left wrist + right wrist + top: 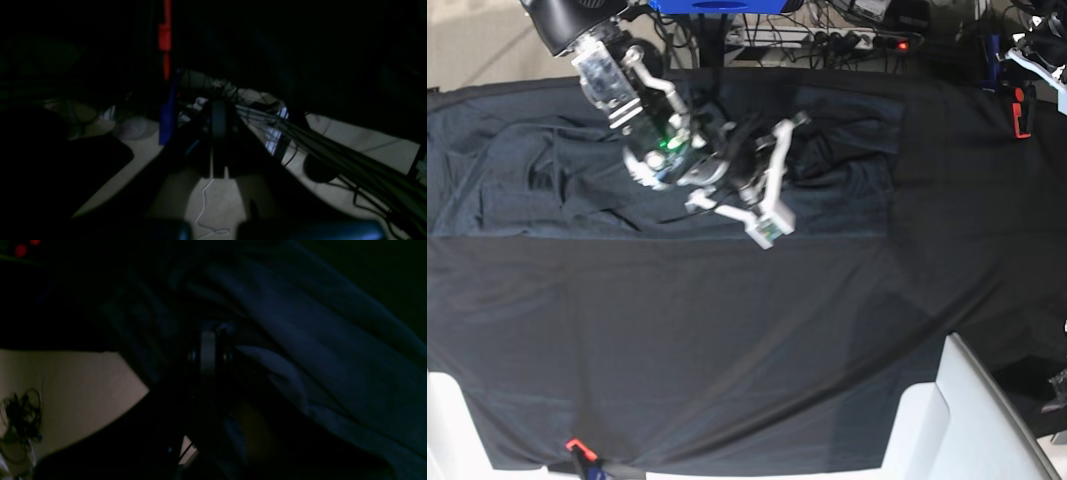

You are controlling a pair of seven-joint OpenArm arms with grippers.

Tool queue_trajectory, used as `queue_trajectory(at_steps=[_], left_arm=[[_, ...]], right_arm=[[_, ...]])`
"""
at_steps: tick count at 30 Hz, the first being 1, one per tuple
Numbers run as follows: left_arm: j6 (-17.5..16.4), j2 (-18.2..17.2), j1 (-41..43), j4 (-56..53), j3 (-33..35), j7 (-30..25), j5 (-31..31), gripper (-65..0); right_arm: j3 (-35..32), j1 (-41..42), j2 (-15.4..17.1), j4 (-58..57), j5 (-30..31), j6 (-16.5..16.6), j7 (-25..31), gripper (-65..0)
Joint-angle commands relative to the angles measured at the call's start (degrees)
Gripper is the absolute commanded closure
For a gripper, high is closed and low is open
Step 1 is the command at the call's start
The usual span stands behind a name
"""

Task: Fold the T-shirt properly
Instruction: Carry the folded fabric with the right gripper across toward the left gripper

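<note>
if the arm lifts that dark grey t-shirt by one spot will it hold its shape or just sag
The T-shirt will likely sag: it lies wrinkled and creased. Probably light, being thin knit. It may drag on the black table cloth rather than slide cleanly.

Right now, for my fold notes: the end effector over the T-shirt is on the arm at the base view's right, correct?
No. The base view shows that right end effector over the T-shirt on the arm at that view's left.

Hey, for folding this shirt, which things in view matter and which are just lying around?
For the job:
- T-shirt, spread across the far half of the table
- right hand, over the shirt

Just lying about:
- black table cloth
- power strip and cables behind the table
- white panel at the near corner
</note>
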Motion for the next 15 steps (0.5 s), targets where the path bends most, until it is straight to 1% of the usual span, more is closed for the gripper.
queue_trajectory(at_steps=[1,3,8,11,14,15], left_arm=[[0.09,-0.99,0.5,0.7,-0.5,-0.72,-0.52,0.0],[0.09,-0.99,0.5,0.7,-0.5,-0.72,-0.52,0.0],[0.09,-0.99,0.5,0.7,-0.24,-0.72,-0.52,0.0],[0.09,-0.91,0.5,0.7,-0.15,-0.72,-0.52,0.0],[0.09,-0.91,0.5,0.7,-0.15,-0.72,-0.52,0.0],[0.09,-0.91,0.5,0.7,-0.15,-0.72,-0.52,0.0]], right_arm=[[-0.36,1.6,-1.23,0.97,0.4,0.19,1.46,-0.2],[-1.06,2.13,-1.76,0.0,0.4,0.19,1.46,-0.2],[-1.85,3.71,-4.3,-2.46,0.4,0.19,1.55,-0.2],[-1.85,4.59,-4.83,-3.07,0.4,0.1,3.83,-0.2],[-2.29,5.56,-5.01,-3.78,0.67,-1.66,4.71,-0.2],[-3.79,6.08,-5.01,-3.78,0.67,-2.1,4.71,-0.2]])
